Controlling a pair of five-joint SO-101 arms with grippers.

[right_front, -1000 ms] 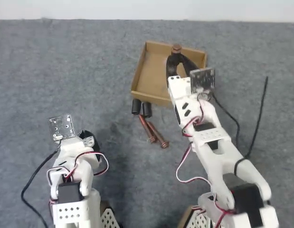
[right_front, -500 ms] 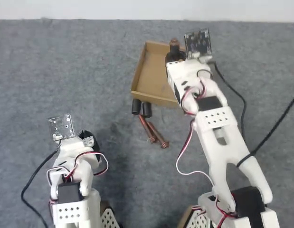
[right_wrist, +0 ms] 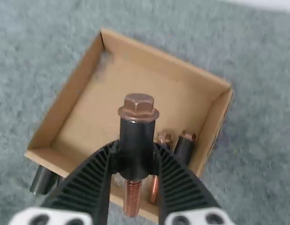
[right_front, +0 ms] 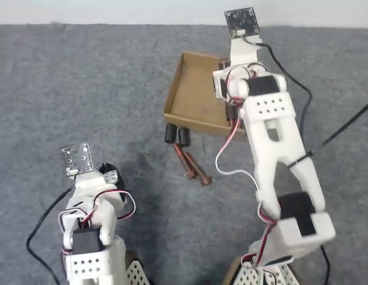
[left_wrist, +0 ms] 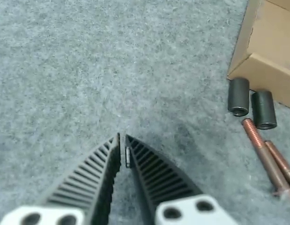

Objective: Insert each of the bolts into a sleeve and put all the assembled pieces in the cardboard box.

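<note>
My right gripper (right_wrist: 135, 148) is shut on an assembled piece (right_wrist: 137, 129), a black sleeve with a copper bolt through it, held upright above the cardboard box (right_wrist: 164, 50). Two more pieces (right_wrist: 174, 143) lie in a corner of the box. In the high view my right arm (right_front: 258, 107) stretches over the box (right_front: 192, 98). Two black sleeves (right_front: 177, 135) and two copper bolts (right_front: 194, 165) lie on the carpet just in front of the box. My left gripper (left_wrist: 122, 138) is shut and empty, low over the carpet, well short of the sleeves (left_wrist: 251, 103) and bolts (left_wrist: 270, 161).
Grey carpet (right_front: 82, 77) covers the whole table. My left arm (right_front: 88, 193) sits at the near left. Black cables (right_front: 302, 101) run along the right arm's far side.
The right arm has stretched farther over the box with the assembled piece, and its wrist camera has swung toward the far edge. The left arm has kept still.
</note>
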